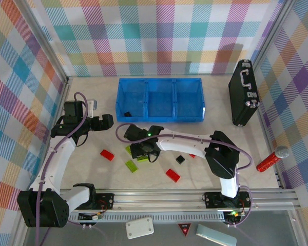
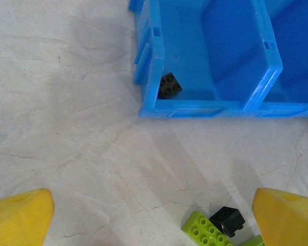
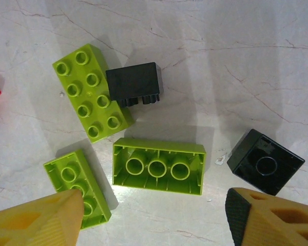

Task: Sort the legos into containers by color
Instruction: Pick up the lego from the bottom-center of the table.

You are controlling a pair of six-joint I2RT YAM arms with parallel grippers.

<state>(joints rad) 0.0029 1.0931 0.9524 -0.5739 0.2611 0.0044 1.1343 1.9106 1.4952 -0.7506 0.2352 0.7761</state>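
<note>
The blue bin (image 1: 159, 80) with three containers stands at the back; one black lego (image 1: 127, 114) lies in its left compartment, also seen in the bin's corner (image 2: 169, 85). My right gripper (image 3: 154, 220) hovers open over a cluster: an upside-down green lego (image 3: 159, 165) just ahead of its gap, another upside-down green one, a studs-up green one (image 3: 91, 93) (image 3: 79, 184), and two black ones (image 3: 133, 83) (image 3: 265, 161). My left gripper (image 1: 106, 122) stands open over bare table left of the bin (image 2: 205, 108), nothing between its fingers (image 2: 20, 215). Red legos (image 1: 107, 155) (image 1: 172, 176) lie nearer.
A black case with a handle (image 1: 243, 92) lies at the back right. A red glittery stick (image 1: 272, 160) rests by the right wall. A red lego (image 1: 131, 165) and a black one (image 1: 180, 160) lie near my right arm.
</note>
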